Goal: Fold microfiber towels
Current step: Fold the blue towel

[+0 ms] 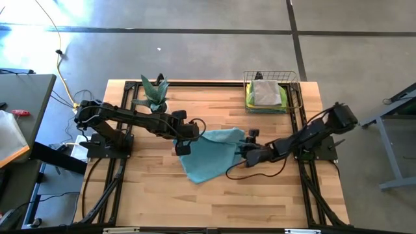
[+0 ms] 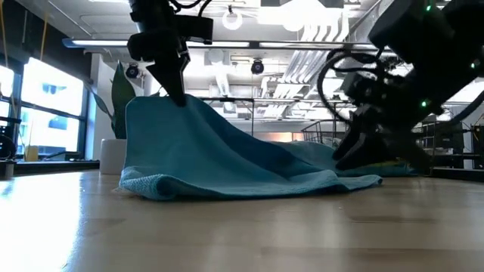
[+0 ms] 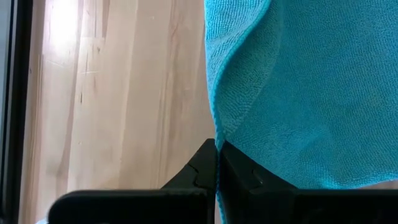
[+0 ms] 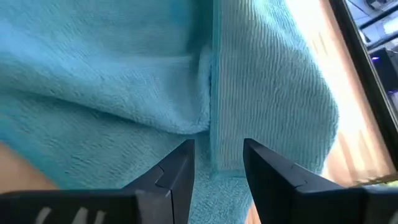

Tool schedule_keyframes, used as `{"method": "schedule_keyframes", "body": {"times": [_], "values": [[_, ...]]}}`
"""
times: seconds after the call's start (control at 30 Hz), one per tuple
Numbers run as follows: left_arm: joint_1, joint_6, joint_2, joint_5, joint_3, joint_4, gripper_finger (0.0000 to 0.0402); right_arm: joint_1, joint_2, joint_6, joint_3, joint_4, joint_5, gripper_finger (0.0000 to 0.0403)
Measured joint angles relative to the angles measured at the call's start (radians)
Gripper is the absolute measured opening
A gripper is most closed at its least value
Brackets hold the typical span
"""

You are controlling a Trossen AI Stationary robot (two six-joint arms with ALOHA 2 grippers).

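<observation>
A teal-blue microfiber towel (image 1: 211, 156) lies at the table's middle, its left part lifted into a peak (image 2: 181, 102). My left gripper (image 1: 185, 142) is shut on that peak, above the table. My right gripper (image 1: 245, 153) is low at the towel's right side, open. In the right wrist view its fingers (image 4: 177, 165) stand on either side of the towel's hemmed edge (image 4: 219, 134); I cannot tell whether they touch it. A green and a grey towel (image 1: 266, 94) lie folded in the wire basket (image 1: 296, 91) at the far right. My left gripper pinches the teal towel's hemmed edge (image 3: 217, 134) between its two shut fingers, coming from above and slanting down. The cloth hangs slack below the fingers (image 2: 174, 75), draping down to both sides, and its lower part (image 2: 151, 185) rests on the table.
A potted plant (image 1: 155, 96) stands at the far left, just behind my left arm. The copper wire basket sits in the far right corner. Bare wooden tabletop (image 1: 214, 201) stretches along the near side. Black frame rails (image 1: 117, 188) run down both sides.
</observation>
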Motion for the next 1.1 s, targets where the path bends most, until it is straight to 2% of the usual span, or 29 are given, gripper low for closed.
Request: {"method": "schedule_keyframes", "body": {"times": [0.23, 0.37, 0.73, 0.97, 1.1], "values": [[0.000, 0.006, 0.000, 0.000, 0.000, 0.002, 0.0000, 0.017, 0.107, 0.003, 0.000, 0.075, 0.033, 0.0129], [0.000, 0.011, 0.000, 0.000, 0.000, 0.016, 0.0000, 0.031, 0.148, 0.007, 0.004, 0.134, 0.162, 0.0129], [0.000, 0.037, 0.000, 0.007, 0.000, 0.040, 0.0000, 0.030, 0.160, -0.090, 0.003, 0.184, 0.273, 0.0129], [0.000, 0.037, 0.000, 0.007, 0.000, 0.040, 0.0000, 0.028, 0.160, -0.024, 0.002, 0.191, 0.176, 0.0129], [0.000, 0.037, 0.000, 0.007, 0.000, 0.040, 0.0000, 0.040, 0.161, -0.018, 0.002, 0.197, 0.163, 0.0129]]}}
